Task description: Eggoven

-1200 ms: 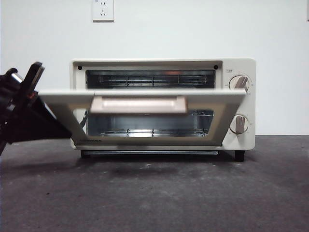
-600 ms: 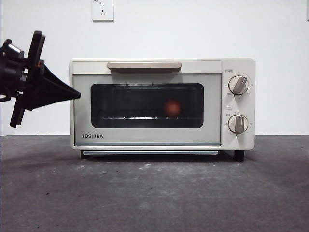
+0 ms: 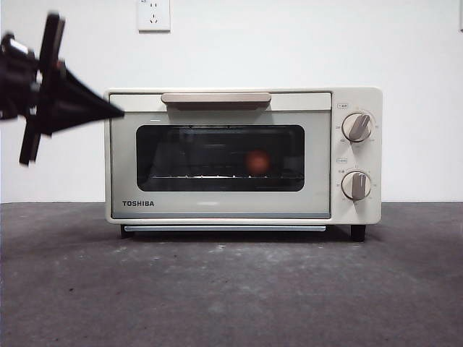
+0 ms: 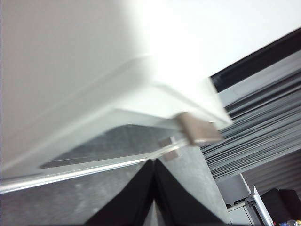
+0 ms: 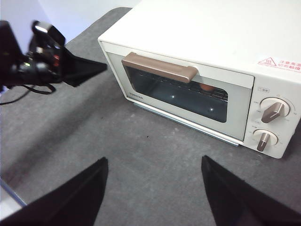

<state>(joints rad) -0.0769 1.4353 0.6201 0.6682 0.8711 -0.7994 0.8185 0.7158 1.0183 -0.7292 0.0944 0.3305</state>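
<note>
The cream TOSHIBA oven [image 3: 217, 206] stands on the dark table with its door shut and its beige handle [image 3: 215, 97] at the top. The reddish-brown egg [image 3: 257, 162] lies inside on the rack, seen dimly through the dark glass. My left gripper [image 3: 116, 112] is shut and empty, and its tip is at the oven's upper left corner. In the left wrist view its jaws [image 4: 154, 164] meet in a point below the handle's end [image 4: 200, 132]. My right gripper [image 5: 153, 188] is open and empty, held high in front of the oven [image 5: 197, 42]. The egg [image 5: 207, 87] also shows in the right wrist view.
Two knobs [image 3: 357, 126] [image 3: 357, 185] sit on the oven's right panel. A wall socket [image 3: 154, 14] is on the white wall behind. The grey table [image 3: 231, 289] stretches in front of the oven. The left arm [image 5: 42, 66] reaches in beside the oven's left side.
The oven door went from half open to fully shut, with the egg inside. My left gripper then rose a little along the oven's left edge.
</note>
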